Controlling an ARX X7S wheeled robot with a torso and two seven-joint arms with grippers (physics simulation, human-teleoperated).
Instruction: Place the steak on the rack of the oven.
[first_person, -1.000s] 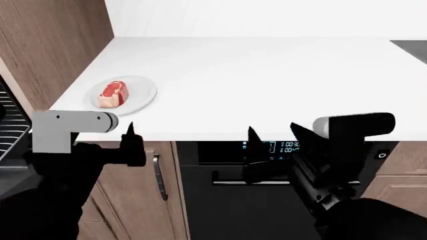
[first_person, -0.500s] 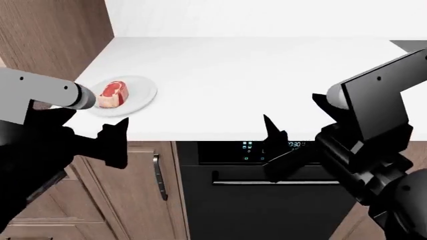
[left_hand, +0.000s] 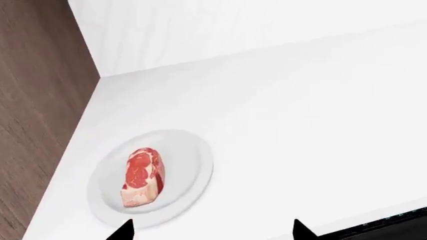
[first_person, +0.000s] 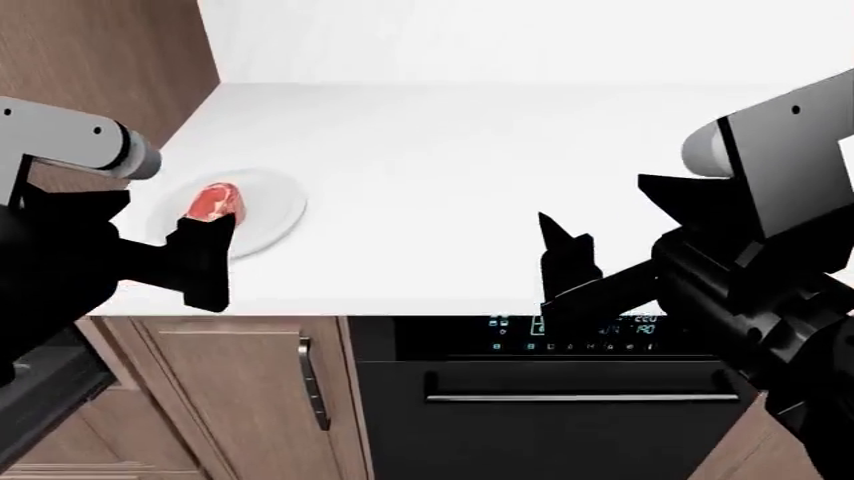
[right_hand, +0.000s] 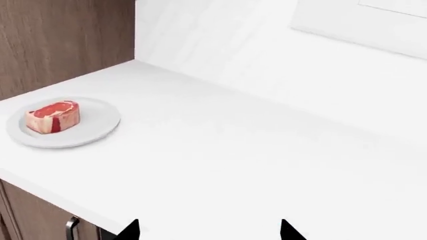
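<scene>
The steak (first_person: 214, 202), red-pink with a pale fat rim, lies on a round white plate (first_person: 276, 212) near the counter's left front corner. It also shows in the left wrist view (left_hand: 141, 176) and in the right wrist view (right_hand: 53, 116). My left gripper (first_person: 203, 250) is open and empty, just in front of the plate at the counter edge; in its wrist view (left_hand: 212, 232) the jaws stand wide apart. My right gripper (first_person: 567, 262) is open and empty over the counter's front edge, far to the right of the steak. The rack and the tall oven are out of view.
The white counter (first_person: 467, 150) runs back to a white wall. A wood panel (first_person: 107, 50) stands at its left end. Below the counter are a black oven with a blue display (first_person: 574, 325) and bar handle (first_person: 574, 398), and a wood cabinet door with a handle (first_person: 307, 382).
Both arms have risen from below the counter to counter height. The left gripper now sits close to the plate. The head view has shifted, and the wire shelf at the left edge has dropped out of view.
</scene>
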